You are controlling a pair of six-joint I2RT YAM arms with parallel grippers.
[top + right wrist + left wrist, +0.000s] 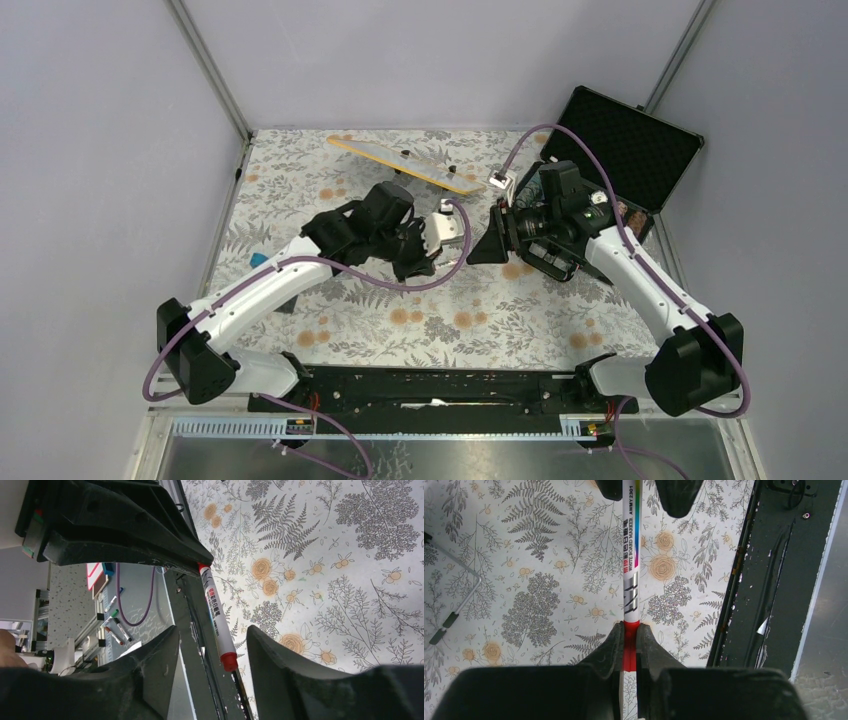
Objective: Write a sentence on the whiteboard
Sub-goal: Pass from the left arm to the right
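The floral-clothed table (pixel 450 325) carries everything. A black foam-lined case (pixel 640 140) stands open at its far right corner. The whiteboard (pixel 420 168) lies along the far edge, left of the case. It is seen so nearly edge-on that little beyond its yellow rim shows, and no sentence can be made out on it.

Both arms reach in to meet at mid-table, just short of the board. The left gripper (pixel 630 632) is clamped tight on the marker (pixel 631 570), its fingers pinching a red band at one end. From there the white barrel runs straight towards the right gripper (pixel 211 632), so its long axis lies across the table from one gripper to the other. The right gripper's fingers stand well apart on either side of the marker's other red end (pixel 229 660), touching nothing.

This looks like uncapping or a handover, so writing is not yet begun. The next move probably turns on the right fingers closing square on that red end and pulling along the barrel. The board lies beyond both grippers, with the left seemingly a little nearer
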